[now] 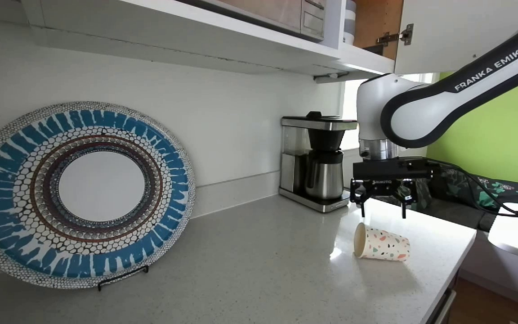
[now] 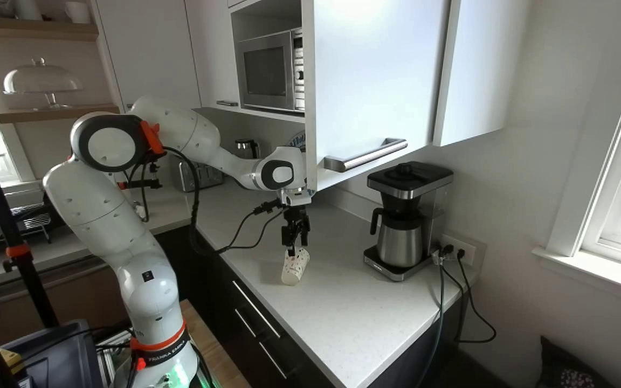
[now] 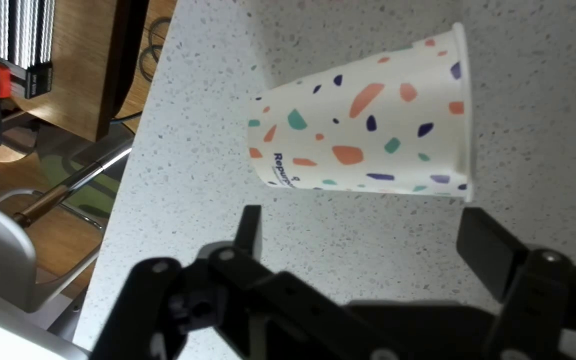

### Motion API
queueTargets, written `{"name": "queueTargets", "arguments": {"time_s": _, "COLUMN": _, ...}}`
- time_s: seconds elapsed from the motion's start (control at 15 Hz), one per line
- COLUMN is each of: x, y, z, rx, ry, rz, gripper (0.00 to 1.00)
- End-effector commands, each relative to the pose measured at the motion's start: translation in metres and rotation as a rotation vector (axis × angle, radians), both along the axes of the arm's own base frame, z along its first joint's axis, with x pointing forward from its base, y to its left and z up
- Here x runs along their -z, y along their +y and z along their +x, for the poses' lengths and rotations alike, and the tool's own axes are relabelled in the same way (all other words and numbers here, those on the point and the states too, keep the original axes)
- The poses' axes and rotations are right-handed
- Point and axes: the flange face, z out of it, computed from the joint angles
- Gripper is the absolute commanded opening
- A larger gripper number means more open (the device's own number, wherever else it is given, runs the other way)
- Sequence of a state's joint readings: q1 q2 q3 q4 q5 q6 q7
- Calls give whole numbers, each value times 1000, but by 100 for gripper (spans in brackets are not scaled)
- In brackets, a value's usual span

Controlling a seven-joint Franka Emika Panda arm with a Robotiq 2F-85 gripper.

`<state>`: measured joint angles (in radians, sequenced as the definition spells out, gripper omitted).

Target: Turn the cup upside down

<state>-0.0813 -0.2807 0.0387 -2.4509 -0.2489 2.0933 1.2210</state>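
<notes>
Cup [image 1: 385, 243] is lying on its side on the counter [image 1: 259, 270], near the edge above the drawers [image 2: 261, 330]. Its base is pointing toward that edge, while its mouth is facing away from it. In the wrist view, its tapered side is showing orange, green and purple specks, with lettering running near the base. In both exterior views, the gripper [image 1: 383, 215] is hanging just above the cup and is pointing down. It is sitting released, its two fingers [image 3: 490, 252] standing wide apart. In an exterior view, a gap is showing between the fingertips [image 1: 404, 212] and the cup. In the wrist view, the cup is lying just beyond the fingertips, its length running roughly parallel to the line from finger to finger. The arm [image 2: 100, 221] is reaching out over the counter and is carrying the gripper. A coffee maker [image 1: 324, 139] is standing near the wall [image 1: 236, 126], apart from the cup, and is holding a carafe [image 1: 326, 177]. Farther along the counter, a plate [image 1: 101, 186] is standing on edge in a black stand [image 1: 145, 269]. A cabinet [image 1: 187, 40] is hanging above the counter, and a microwave [image 2: 264, 73] is sitting in its recess.
</notes>
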Motion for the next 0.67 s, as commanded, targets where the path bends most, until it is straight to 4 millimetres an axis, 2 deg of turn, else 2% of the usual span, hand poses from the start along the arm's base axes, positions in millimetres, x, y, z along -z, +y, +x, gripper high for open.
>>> {"name": "queueTargets", "arguments": {"time_s": 0.0, "x": 1, "y": -7, "z": -2, "rx": 59, "ry": 22, "rz": 24, "gripper": 100}}
{"name": "queueTargets", "arguments": {"time_s": 0.33, "x": 3, "y": -31, "z": -17, "rx": 308, "ry": 117, "rz": 13, "gripper": 100}}
{"name": "queueTargets", "arguments": {"time_s": 0.6, "x": 7, "y": -43, "z": -24, "rx": 503, "ry": 110, "rz": 60, "gripper": 100}}
